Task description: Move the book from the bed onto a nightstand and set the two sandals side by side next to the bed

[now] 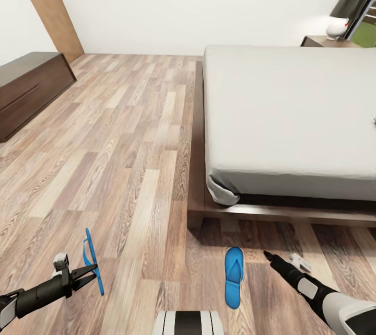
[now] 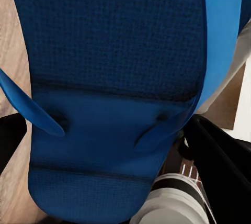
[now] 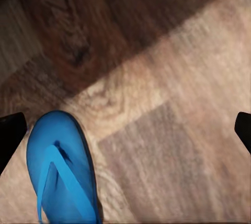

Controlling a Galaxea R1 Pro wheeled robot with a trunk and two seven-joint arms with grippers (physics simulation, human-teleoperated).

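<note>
Blue sandal (image 1: 93,261), head view: your left gripper (image 1: 93,272) clamps it edge-on above the floor (image 1: 125,157). Second sandal (image 1: 234,276) lies flat near the bed (image 1: 292,115) corner; your right gripper (image 1: 269,256) hovers beside it. Far nightstand (image 1: 326,41) partly cut off. Left wrist: sole (image 2: 115,77) hides nearly everything. Right wrist: fingers (image 3: 10,135) spread apart, sandal (image 3: 63,177) between them, cropped.

Your left arm (image 1: 36,293) is a black cylindrical link carrying a small grey-white block on top, ending in a black pincer (image 1: 89,272) with slim tapered fingers. Your right arm (image 1: 324,298) is white and grey, narrowing to a black pointed pincer (image 1: 270,257). Your white trunk (image 1: 188,323) bears a black band.
</note>
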